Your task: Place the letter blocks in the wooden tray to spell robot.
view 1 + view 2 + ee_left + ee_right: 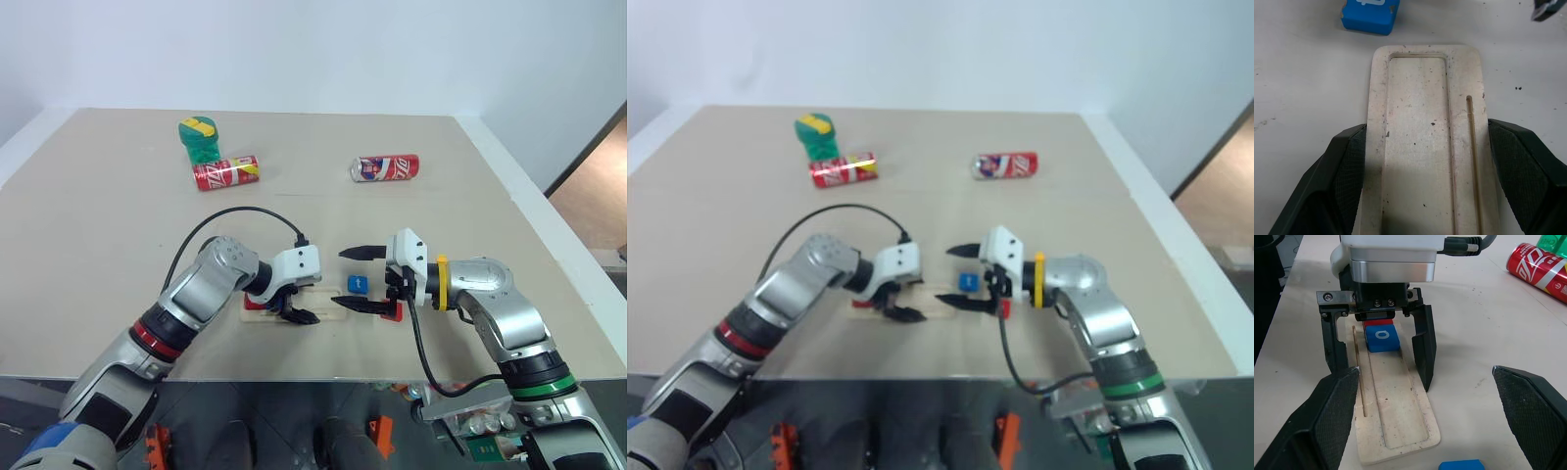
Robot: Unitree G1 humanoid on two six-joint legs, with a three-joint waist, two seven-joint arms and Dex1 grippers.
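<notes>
A pale wooden tray (1420, 147) lies on the table (118, 196), a flat strip with rounded corners, a long shallow groove and a thin slot beside it. The wood is scuffed and speckled.

The left gripper (297, 315) straddles the tray. Its jaws stand apart, one along each long edge, and hold no block. Behind them in the groove sits a blue block (1382, 337) with a white "o", and a red block (1377, 323) sits tight behind it.

The right gripper (361, 279) faces the tray's empty end with its jaws spread wide and empty. A loose blue block (358, 284) lies on the table between them, and a red block (392, 313) lies just beside the nearer jaw.

The blocks are small, smooth, hard-looking squares, likely plastic and slippery.

The letters appear to be going in one by one. For the next block, it would be best to grip two opposite flat sides squarely. It should be lowered level into the groove, flush against the "o", with the letter upright.
</notes>
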